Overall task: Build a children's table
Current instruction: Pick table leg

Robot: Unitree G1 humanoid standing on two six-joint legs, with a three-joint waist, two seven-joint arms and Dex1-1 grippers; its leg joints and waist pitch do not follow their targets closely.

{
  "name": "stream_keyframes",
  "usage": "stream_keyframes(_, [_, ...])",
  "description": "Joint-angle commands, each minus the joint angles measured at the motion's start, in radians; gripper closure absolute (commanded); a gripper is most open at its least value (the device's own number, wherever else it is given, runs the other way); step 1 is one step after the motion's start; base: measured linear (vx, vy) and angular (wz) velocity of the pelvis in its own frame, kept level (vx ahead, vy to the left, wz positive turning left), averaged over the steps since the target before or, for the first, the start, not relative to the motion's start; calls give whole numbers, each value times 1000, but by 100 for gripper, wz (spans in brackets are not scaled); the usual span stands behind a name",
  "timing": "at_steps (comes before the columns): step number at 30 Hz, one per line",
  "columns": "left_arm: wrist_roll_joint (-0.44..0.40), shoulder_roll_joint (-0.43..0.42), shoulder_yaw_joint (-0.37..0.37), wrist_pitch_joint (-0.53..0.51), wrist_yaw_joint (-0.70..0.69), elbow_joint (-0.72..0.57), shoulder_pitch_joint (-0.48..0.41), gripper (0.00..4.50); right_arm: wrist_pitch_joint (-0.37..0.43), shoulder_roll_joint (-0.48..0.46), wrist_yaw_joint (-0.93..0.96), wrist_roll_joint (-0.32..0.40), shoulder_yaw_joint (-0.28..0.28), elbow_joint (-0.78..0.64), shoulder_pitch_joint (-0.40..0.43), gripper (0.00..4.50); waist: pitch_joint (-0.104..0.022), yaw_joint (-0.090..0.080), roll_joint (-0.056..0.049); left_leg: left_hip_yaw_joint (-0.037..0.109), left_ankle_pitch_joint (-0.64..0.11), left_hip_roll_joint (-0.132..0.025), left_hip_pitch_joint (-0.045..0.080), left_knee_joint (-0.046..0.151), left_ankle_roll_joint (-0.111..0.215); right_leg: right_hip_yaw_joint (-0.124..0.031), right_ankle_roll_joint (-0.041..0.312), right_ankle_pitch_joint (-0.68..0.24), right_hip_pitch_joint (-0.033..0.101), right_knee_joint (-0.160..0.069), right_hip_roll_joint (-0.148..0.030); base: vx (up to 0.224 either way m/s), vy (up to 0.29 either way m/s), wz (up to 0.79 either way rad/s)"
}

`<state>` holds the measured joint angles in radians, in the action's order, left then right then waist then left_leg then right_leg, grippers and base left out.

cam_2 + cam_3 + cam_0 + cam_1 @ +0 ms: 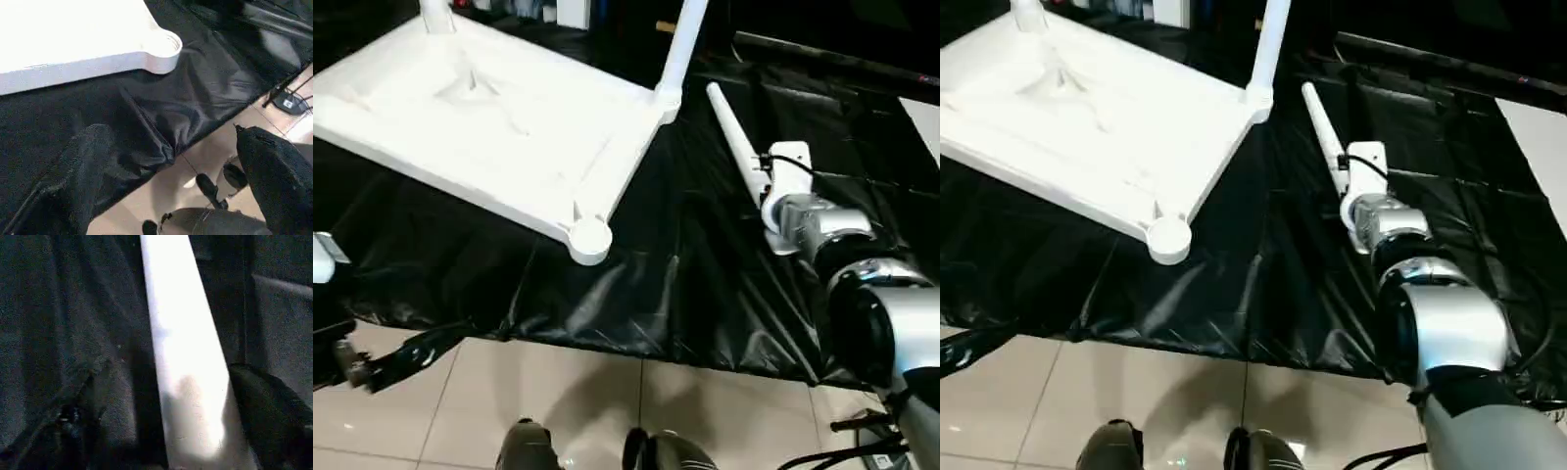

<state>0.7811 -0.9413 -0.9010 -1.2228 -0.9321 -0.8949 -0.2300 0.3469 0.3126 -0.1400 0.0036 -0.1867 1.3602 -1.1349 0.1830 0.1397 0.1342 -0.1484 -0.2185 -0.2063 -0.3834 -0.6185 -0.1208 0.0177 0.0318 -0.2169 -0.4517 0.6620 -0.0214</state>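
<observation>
The children's table top [489, 117] lies upside down on a black sheet. Two white legs stand in its far corner sockets, one at the back left [435, 15] and one at the back right [683, 44]. Its near corner socket [590, 238] holds nothing. A loose white leg [734, 147] lies on the sheet to the right of the top. My right gripper [171, 431] is down over this leg, open, with one black finger [274, 421] against it and the other finger [73, 431] a gap away. My left gripper [181, 186] hangs open and holds nothing, over the sheet's front edge.
The black sheet [636, 294] ends at a beige tiled floor [607, 411] in front. My feet [529, 446] stand just below that edge. A cable and a small device [288, 103] lie on the floor. A white surface [925, 117] borders the sheet at far right.
</observation>
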Motion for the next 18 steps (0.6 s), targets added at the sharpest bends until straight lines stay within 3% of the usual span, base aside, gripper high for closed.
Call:
stream_keyframes(1, [20,-16,-27,-16,-13,-7,-9,0,40,20,-17,-13,5,25,-1,67,-57,-4,-27,-13,4,4,7,78,-23,-48,171,105,71,-60,-70,0,0,0])
stream_keyframes(5, [31,-42,-70,-36,-41,3,-20,0,67,36,-41,-17,1,25,-19,88,-57,-8,-18,-15,34,5,9,77,-27,-47,172,141,74,-58,-67,0,0,0])
stream_keyframes(8, [36,-47,-79,-37,-34,15,-17,0,76,40,-47,-23,1,24,-25,121,-57,-12,-4,-17,60,6,8,75,-32,-48,171,179,79,-55,-65,0,0,0])
stream_keyframes(18, [61,-18,-29,-27,36,16,15,0,61,50,-31,-26,-25,19,-22,206,-68,-29,9,-18,101,7,9,70,-45,-48,180,244,89,-48,-67,0,0,0])
